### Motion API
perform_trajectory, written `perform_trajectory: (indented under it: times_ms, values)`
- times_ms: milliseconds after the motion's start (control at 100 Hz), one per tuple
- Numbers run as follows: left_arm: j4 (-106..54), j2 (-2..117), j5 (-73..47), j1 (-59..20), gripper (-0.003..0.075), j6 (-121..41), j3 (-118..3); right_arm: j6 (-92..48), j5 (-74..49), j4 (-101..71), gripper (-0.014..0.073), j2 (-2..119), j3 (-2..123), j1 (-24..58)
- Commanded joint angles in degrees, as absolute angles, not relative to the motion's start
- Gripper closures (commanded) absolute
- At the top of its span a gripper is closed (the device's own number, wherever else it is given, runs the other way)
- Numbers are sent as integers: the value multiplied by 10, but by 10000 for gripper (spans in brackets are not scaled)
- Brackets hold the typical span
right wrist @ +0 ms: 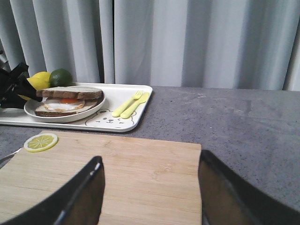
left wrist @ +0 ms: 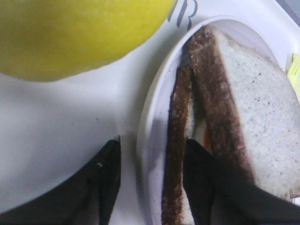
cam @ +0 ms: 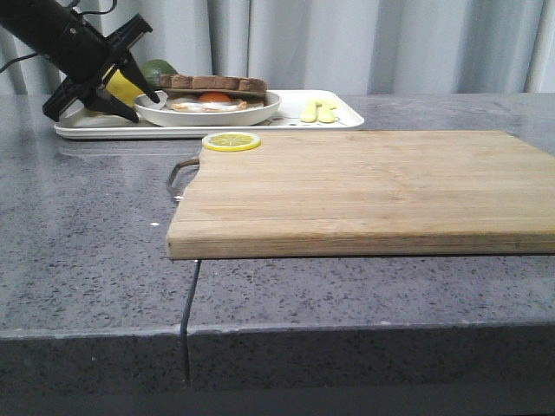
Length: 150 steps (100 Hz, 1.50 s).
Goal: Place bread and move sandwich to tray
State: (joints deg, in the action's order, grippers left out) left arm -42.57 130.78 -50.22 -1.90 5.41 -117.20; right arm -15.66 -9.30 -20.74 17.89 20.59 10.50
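Sandwich (cam: 212,89) on plate (cam: 208,113), plate on tray (cam: 290,120), far end of tabletop (cam: 87,260) at 11 o'clock from cutting board (cam: 364,191).

Left tool (left wrist: 152,180) about half open across plate rim: one finger (left wrist: 110,178) outside, other inside beside crust. Not pinching yet.

Right tool (right wrist: 150,187) spread wide, holding nothing, above board.

Risks:
- inside finger may squash bread, push top slice off egg
- thin rim may slip, plate tip
- lemon (left wrist: 79,33) close, may get bumped, roll

Left wrist view only: fingers around rim. Front view: most of board, lemon slice (cam: 231,140).

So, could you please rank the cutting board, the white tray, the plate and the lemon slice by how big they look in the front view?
1. Cutting board, nearest the camera, which enlarges it.
2. White tray, behind it and partly hidden.
3. Plate on the tray.
4. Lemon slice.
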Motion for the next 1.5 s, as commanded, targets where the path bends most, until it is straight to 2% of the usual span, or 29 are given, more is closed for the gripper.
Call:
perform_trajectory:
  times_ms: [0, 410, 600, 780, 1090, 1330, 1490]
  values:
    - [-441, 1267, -512, -13, 393, 55, -1190, -159, -53, -204, 148, 181, 221, 103]
    - [-387, 1248, -657, 9, 393, 55, -1328, -159, -53, -204, 148, 181, 221, 103]
    - [-311, 1197, -672, 2, 393, 45, -1349, -159, -53, -204, 148, 181, 221, 103]
    - [-166, 1132, -681, -26, 393, 37, -1349, -159, -53, -204, 148, 181, 221, 103]
    - [-115, 1026, -668, -64, 393, 35, -1349, -159, -53, -204, 148, 181, 221, 103]
    - [-38, 966, -661, -134, 393, 35, -1346, -159, -49, -204, 148, 181, 221, 103]
    - [23, 922, -644, -179, 393, 42, -1298, -159, -47, -204, 148, 181, 221, 103]
